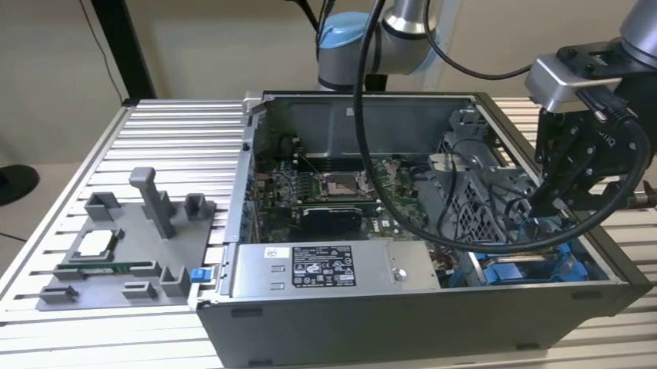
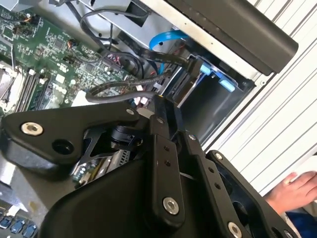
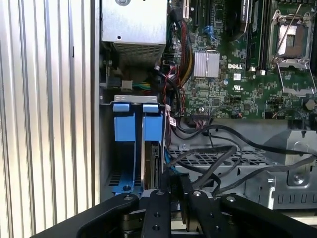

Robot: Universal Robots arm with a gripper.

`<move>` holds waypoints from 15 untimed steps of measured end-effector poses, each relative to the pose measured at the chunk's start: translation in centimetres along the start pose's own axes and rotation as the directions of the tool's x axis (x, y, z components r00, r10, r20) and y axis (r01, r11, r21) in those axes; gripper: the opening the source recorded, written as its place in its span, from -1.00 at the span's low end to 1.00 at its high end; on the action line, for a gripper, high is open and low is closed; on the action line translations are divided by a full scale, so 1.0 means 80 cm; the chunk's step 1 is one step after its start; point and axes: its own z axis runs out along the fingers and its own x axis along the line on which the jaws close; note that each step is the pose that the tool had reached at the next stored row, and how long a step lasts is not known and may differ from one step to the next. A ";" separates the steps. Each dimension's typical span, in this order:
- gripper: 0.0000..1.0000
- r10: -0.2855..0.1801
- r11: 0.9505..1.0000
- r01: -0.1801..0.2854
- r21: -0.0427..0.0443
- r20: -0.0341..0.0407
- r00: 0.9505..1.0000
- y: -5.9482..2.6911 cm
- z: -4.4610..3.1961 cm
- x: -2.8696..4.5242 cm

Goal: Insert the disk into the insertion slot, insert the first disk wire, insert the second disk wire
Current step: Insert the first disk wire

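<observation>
Arm at case corner on the exterior view's right. The gripper (image 3: 174,181) is low over the insertion slot (image 3: 106,148), its fingers (image 2: 166,129) pinched closed on a black wire (image 2: 119,92). The disk (image 3: 151,166) sits edge-up in the slot.

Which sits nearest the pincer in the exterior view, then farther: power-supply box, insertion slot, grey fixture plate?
1. insertion slot, just below the pincer, exterior view's right.
2. power-supply box, along the case's near wall.
3. grey fixture plate, outside the case, exterior view's left.
</observation>
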 end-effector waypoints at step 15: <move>-1.00 0.012 1.000 -0.012 -0.002 0.000 1.000 -0.010 0.0125 0.0033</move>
